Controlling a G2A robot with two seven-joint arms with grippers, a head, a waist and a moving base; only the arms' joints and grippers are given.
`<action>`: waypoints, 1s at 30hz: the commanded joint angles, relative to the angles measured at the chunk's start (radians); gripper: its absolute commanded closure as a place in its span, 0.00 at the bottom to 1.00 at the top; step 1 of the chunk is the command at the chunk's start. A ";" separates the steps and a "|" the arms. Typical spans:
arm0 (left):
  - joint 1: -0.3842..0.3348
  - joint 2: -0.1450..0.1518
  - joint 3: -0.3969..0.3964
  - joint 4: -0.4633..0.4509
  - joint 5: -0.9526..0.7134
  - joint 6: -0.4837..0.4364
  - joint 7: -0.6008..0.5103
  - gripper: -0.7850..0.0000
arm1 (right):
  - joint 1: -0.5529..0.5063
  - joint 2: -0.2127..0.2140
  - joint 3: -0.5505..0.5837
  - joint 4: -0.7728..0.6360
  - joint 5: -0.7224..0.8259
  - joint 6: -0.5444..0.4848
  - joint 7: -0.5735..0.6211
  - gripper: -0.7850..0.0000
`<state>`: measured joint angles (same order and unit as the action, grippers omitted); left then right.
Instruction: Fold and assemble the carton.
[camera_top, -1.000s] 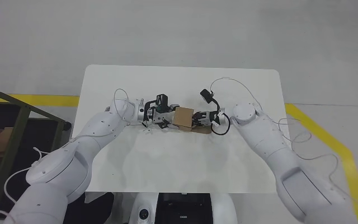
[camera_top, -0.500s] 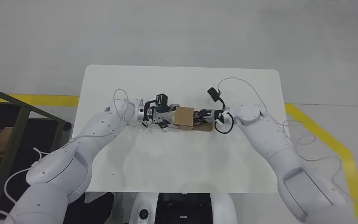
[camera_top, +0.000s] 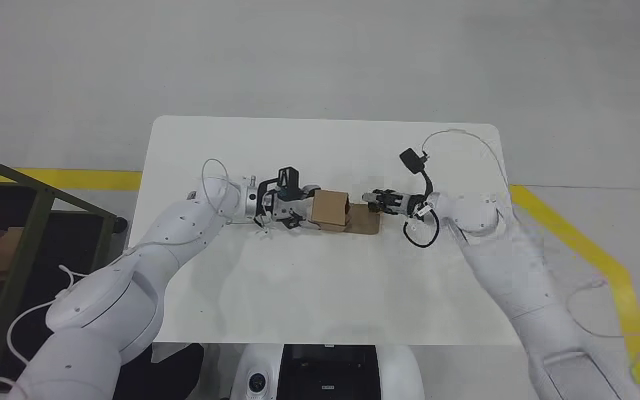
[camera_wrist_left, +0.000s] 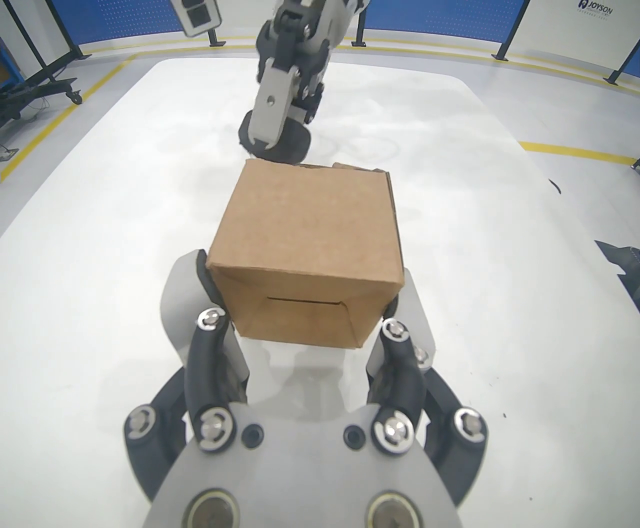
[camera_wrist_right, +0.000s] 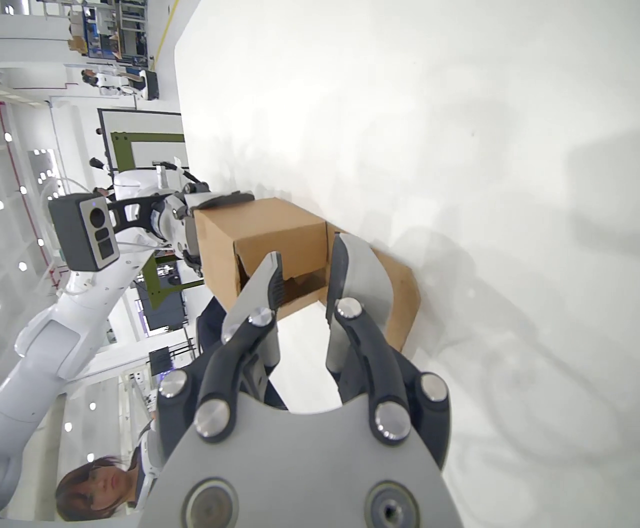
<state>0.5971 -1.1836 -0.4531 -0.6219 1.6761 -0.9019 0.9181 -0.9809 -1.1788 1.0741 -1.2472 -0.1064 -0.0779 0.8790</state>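
A brown carton (camera_top: 328, 209) is held on its side above the middle of the white table (camera_top: 230, 300). My left gripper (camera_top: 296, 211) is shut on its left end, and in the left wrist view the carton (camera_wrist_left: 310, 230) sits between the two fingers (camera_wrist_left: 187, 285) of that gripper (camera_wrist_left: 300, 290). The carton's right end is not closed, and one flap (camera_top: 366, 221) sticks out above the table. My right gripper (camera_top: 374, 203) stands just right of that end, open and holding nothing. In the right wrist view this gripper (camera_wrist_right: 305, 265) faces the carton (camera_wrist_right: 250, 235) and its flap (camera_wrist_right: 400, 295).
A green metal rack (camera_top: 35, 215) stands off the table's left edge. Loose cables (camera_top: 455, 150) hang around the right wrist. Bare tabletop lies in front of and behind the carton.
The right arm has drawn back to the right, and its gripper has come away from the carton's right end. The left gripper and the carton have stayed put.
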 joint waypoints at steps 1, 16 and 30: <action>0.000 0.000 -0.001 0.000 -0.001 0.000 0.000 0.24 | -0.074 0.019 0.052 -0.108 -0.035 0.054 0.005 0.71; 0.002 -0.002 -0.008 -0.002 -0.005 -0.004 -0.004 0.24 | -0.182 0.048 0.108 -0.130 -0.061 -0.043 0.025 0.57; 0.003 -0.004 -0.014 0.000 0.002 -0.006 -0.006 0.24 | -0.073 0.015 0.000 0.038 -0.009 -0.114 0.008 0.55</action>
<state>0.5997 -1.1878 -0.4665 -0.6221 1.6780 -0.9076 0.9124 -1.0597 -1.1615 1.0800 -1.2161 -0.1194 -0.1895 0.8864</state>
